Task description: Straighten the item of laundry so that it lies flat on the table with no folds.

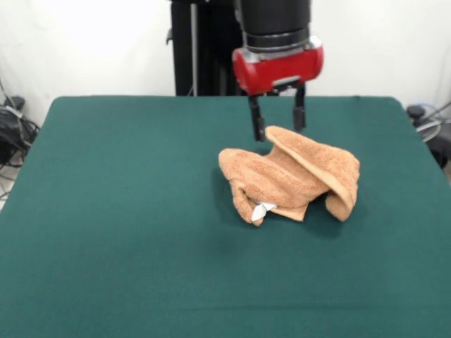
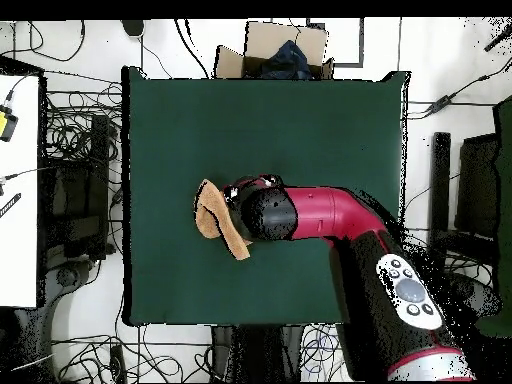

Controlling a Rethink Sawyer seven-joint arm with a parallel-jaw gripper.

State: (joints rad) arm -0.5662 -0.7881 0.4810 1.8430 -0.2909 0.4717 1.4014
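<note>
The orange-tan towel (image 1: 292, 179) lies crumpled in a folded heap on the dark green table (image 1: 127, 211), right of centre in the front view, with a small white tag (image 1: 263, 210) at its near edge. In the overhead view the towel (image 2: 212, 222) shows at the table's left-centre, partly hidden under the arm. My gripper (image 1: 279, 121) hangs open just above the towel's far top edge, its two black fingers apart, one finger (image 1: 257, 120) beside the fold. It holds nothing.
The red and black arm (image 2: 320, 218) reaches over the table from the lower right in the overhead view. A cardboard box (image 2: 275, 55) stands beyond the table's top edge. Cables and equipment (image 2: 70, 150) lie on the floor at the left.
</note>
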